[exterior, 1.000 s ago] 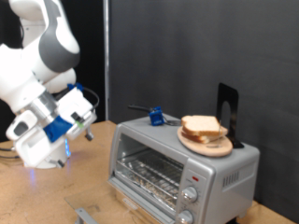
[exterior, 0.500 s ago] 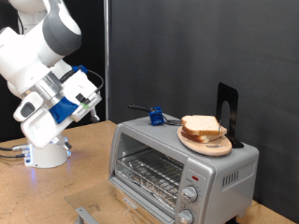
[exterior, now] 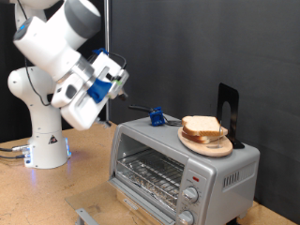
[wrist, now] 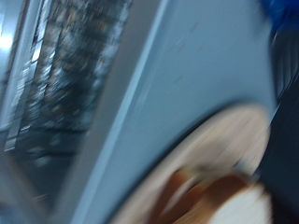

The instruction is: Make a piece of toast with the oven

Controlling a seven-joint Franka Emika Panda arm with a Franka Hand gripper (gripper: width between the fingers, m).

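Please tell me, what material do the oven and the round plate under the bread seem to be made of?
The oven looks like brushed silver metal, with a pale sheen on its top and a glass door. The plate under the bread seems to be light wood, tan and matte. The gripper holds nothing.

The gripper [exterior: 120,82] hangs in open air above and to the exterior view's left of the oven [exterior: 183,169], with nothing between it and the oven roof. The left half of that roof is bare metal, open from above, except for a small blue object with a dark stem at the far edge. Farther right the roof is crowded: a round wooden plate [exterior: 208,144] carrying stacked bread slices [exterior: 203,127] fills the right end, and a black upright stand [exterior: 228,114] rises behind it. A black backdrop [exterior: 202,47] closes the far side. The oven door [exterior: 150,172] seems open, exposing the rack. The tabletop [exterior: 47,197] left of the oven lies open, apart from the robot base [exterior: 47,150] and a small metal piece [exterior: 86,217] at the near edge.
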